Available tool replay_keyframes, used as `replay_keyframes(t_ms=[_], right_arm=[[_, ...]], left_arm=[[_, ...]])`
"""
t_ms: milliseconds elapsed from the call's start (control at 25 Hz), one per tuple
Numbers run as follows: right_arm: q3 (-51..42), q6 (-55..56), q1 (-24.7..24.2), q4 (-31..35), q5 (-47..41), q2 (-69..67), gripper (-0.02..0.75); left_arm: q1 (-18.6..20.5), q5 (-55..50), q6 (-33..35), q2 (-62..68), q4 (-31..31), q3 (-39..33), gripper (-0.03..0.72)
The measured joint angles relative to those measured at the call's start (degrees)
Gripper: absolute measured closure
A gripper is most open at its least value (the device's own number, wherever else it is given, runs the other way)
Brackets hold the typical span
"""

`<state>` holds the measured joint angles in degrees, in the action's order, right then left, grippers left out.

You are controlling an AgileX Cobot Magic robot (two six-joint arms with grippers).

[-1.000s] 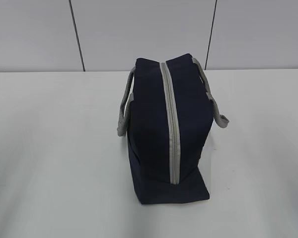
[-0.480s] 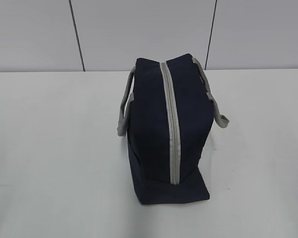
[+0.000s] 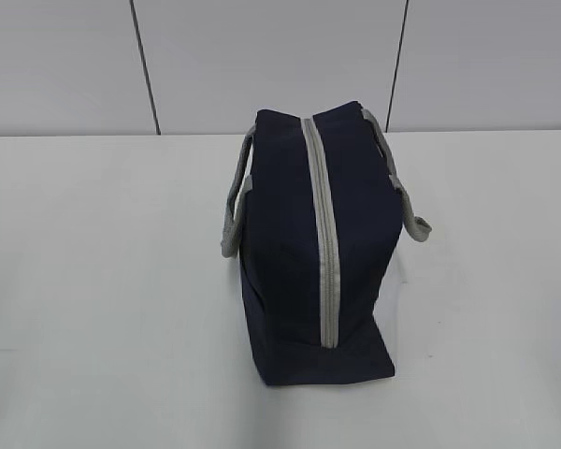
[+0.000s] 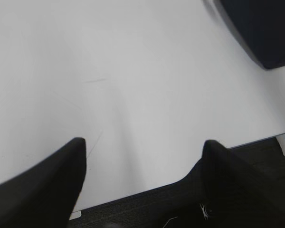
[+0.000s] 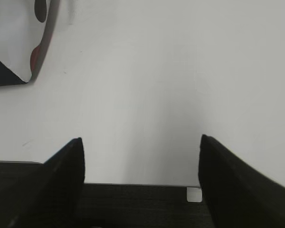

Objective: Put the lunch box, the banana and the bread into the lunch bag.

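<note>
Lunch bag [image 3: 313, 248] — zipped, long axis running away from camera; both hands [image 4: 142, 154] [image 5: 141, 152] wide, empty, near bench [image 3: 93, 281] edge — well short of bag.

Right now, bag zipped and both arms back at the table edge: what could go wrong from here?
1. The lunch bag has its zipper closed along the top, and no food items are in view, so packing may be done or never started.
2. Both the left pincer and right pincer are open and empty, so nothing steadies the tall bag if it is nudged.

The lunch bag [image 3: 290, 243] is navy blue with a grey zipper [image 3: 324, 234] and grey handles [image 3: 232, 210], on a white table [image 3: 103, 281].
</note>
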<state>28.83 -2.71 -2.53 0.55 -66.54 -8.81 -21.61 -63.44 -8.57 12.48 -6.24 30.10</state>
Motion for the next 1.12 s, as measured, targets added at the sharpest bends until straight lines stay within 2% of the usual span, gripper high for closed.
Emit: replay_keyframes(t_ms=[600, 720, 960, 1120], right_arm=[[-0.2, 0.1, 0.0, 0.7, 1.0, 0.0, 0.169], [-0.2, 0.1, 0.0, 0.7, 1.1, 1.4, 0.169], [-0.2, 0.1, 0.0, 0.7, 1.1, 6.3, 0.169], [-0.2, 0.1, 0.0, 0.7, 1.1, 9.4, 0.169]], left_arm=[[0.3, 0.0, 0.0, -0.1, 0.0, 0.0, 0.203], [2.0, 0.0, 0.0, -1.0, 0.0, 0.0, 0.207], [8.5, -0.1, 0.0, -3.7, 0.0, 0.0, 0.211], [11.1, -0.2, 0.0, -6.2, 0.0, 0.0, 0.211]])
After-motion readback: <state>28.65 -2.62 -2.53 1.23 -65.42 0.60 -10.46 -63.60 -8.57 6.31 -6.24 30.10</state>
